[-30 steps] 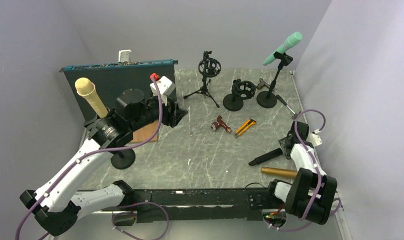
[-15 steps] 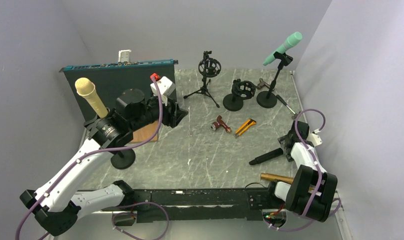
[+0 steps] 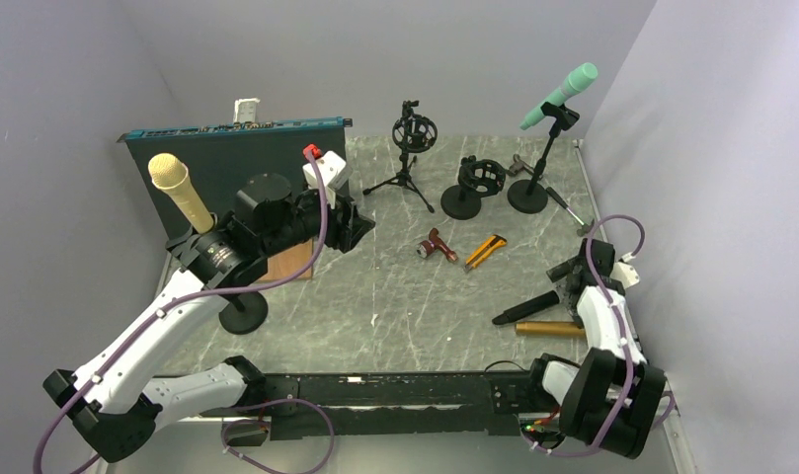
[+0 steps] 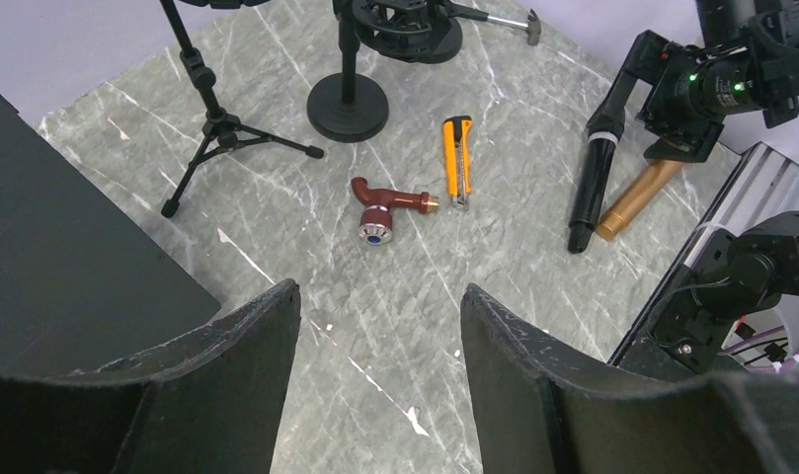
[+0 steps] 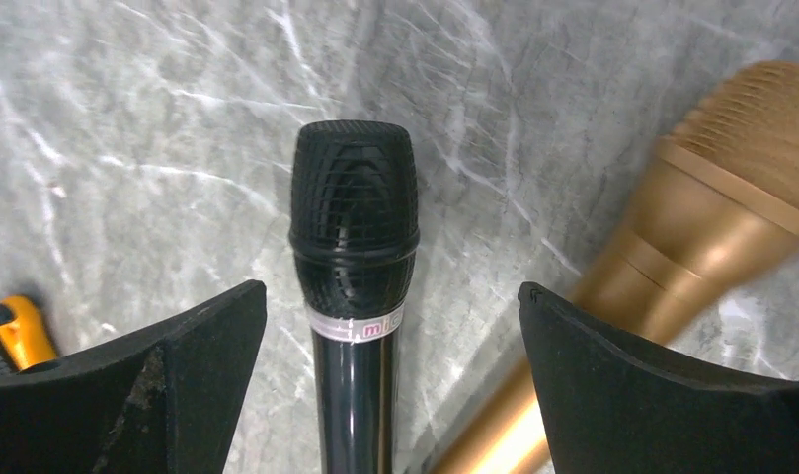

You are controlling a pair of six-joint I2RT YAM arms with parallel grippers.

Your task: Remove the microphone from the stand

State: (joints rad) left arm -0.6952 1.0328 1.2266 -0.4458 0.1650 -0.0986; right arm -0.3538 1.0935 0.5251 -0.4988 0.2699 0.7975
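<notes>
Right end effector (image 5: 387, 306) was seen spread wide, nothing gripped | black microphone (image 5: 354, 227) was seen lying on tabletop (image 3: 395, 296) just beside gold microphone (image 5: 691, 217), centred between its fingers, long axis along its reach (left end effector (image 4: 380, 296), likewise spread and empty, well apart).

**Marble-Look Table in a Pale Lavender Corner**

The work surface is a grey stone-patterned tabletop (image 3: 395, 296), matt, crossed by thin white veins and a few straight seam lines. It is closed in on three sides by plain, smooth walls in a pale lavender-grey: a back wall (image 3: 395, 49), a left wall (image 3: 49, 148) and a right wall (image 3: 711, 148), which meet in soft vertical corners behind the table. A dark teal flat panel (image 3: 267, 153) stands upright on the rear left of the tabletop, its top edge a brighter blue-green. The light is soft and even, the shadows on the stone are short and faint, and the walls are slightly darker towards the left.
</notes>
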